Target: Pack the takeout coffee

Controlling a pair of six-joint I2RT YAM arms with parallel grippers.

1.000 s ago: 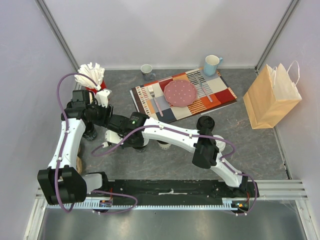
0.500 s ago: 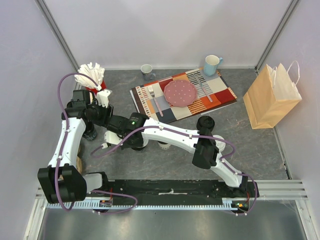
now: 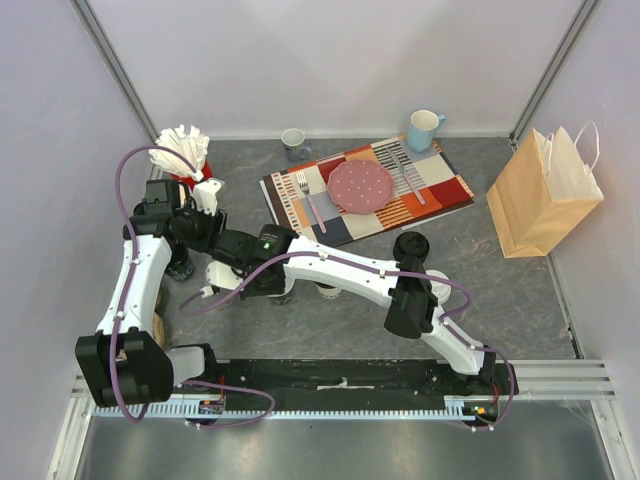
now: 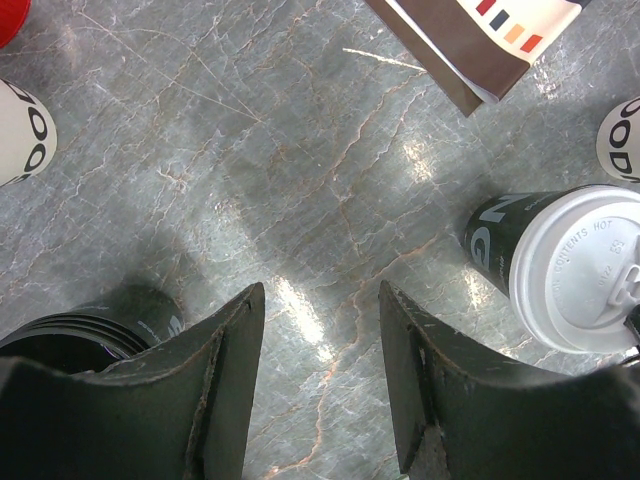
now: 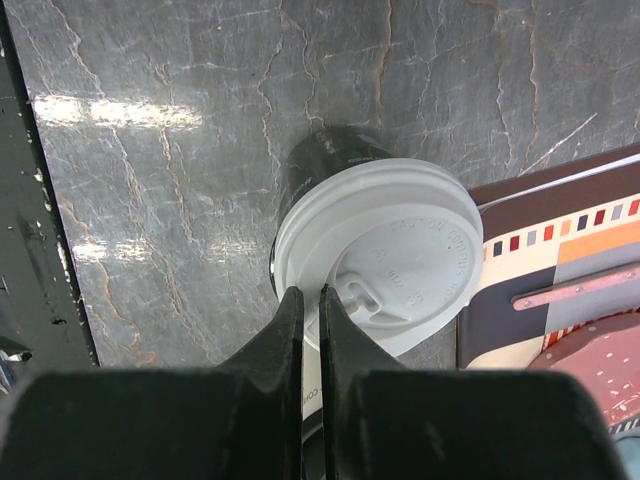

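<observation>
Grey tabletop (image 3: 520,300) has both coffees standing on it, nothing packed yet; right gripper (image 5: 311,295) has its jaws pinched nearly together at the rim of the black cup (image 5: 322,160); left gripper (image 4: 320,300) jaws wide over bare stone; cream cup (image 3: 410,243) sits nearer the paper bag (image 3: 540,200), well apart from it.

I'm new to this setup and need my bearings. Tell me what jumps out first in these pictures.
The right claw, its jaws drawn to a slit, sits at the rim of the white lid on the black cup, beside the striped placemat. The left claw hangs open over the grey table beside that cup. A tan paper bag stands at the table's right edge.
</observation>
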